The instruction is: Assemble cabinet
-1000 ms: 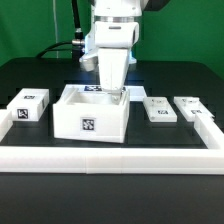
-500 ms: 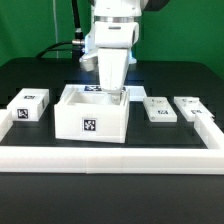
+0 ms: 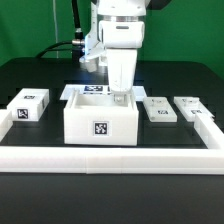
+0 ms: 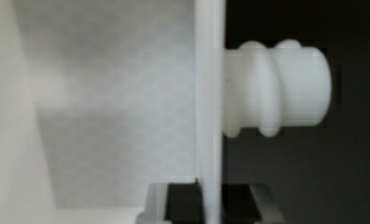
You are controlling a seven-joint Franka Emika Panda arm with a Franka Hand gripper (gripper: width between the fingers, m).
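The cabinet, a large open white box with a tag on its front, stands on the black table just behind the border rail. My gripper reaches down from above and is shut on the box's back wall, toward the exterior view's right. In the wrist view the thin white wall runs between my two dark fingers, with my gripper astride it. A ribbed white knob sticks out from the wall's outer face. Two flat white door panels lie to the exterior view's right of the box.
A small white tagged block sits at the exterior view's left. The long white U-shaped rail runs along the front and turns up both sides. The marker board lies behind the box, partly hidden.
The cabinet box and my gripper have shifted together toward the exterior view's right. The other parts have not moved.
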